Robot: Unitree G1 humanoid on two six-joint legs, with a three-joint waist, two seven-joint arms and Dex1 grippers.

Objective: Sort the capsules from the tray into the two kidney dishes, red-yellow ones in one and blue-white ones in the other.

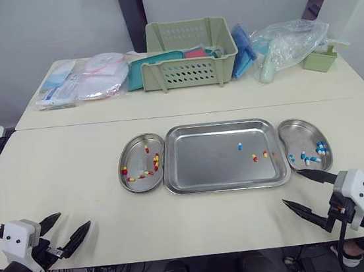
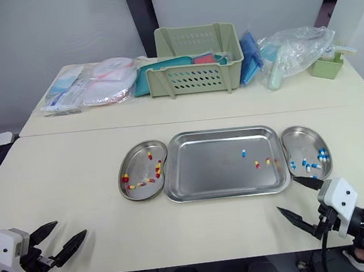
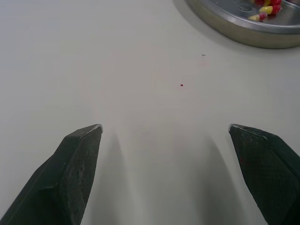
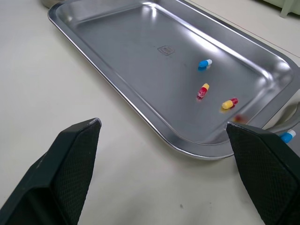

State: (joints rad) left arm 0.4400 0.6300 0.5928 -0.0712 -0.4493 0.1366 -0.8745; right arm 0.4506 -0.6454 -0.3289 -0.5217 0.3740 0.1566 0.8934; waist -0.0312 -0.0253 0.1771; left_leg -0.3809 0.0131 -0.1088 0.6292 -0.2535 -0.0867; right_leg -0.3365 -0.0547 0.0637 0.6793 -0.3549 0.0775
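Observation:
A steel tray (image 1: 206, 173) lies mid-table. In it are one blue-white capsule (image 1: 240, 146) and two red-yellow capsules (image 1: 255, 157) near its right side. The left kidney dish (image 1: 128, 154) holds several red-yellow capsules (image 1: 156, 160). The right kidney dish (image 1: 296, 131) holds several blue-white capsules (image 1: 320, 148). My left gripper (image 1: 64, 232) hovers open by the table's front left edge, empty. My right gripper (image 1: 310, 191) stands open at the front right, just before the tray's corner and the right dish, holding nothing.
On the far table stand a green perforated basket (image 1: 189, 55), packaged supplies (image 1: 85, 81), a clear plastic bag (image 1: 287, 42) and a small green box (image 1: 319, 59). Bare tabletop (image 1: 60, 171) stretches left of the dishes and along the front edge.

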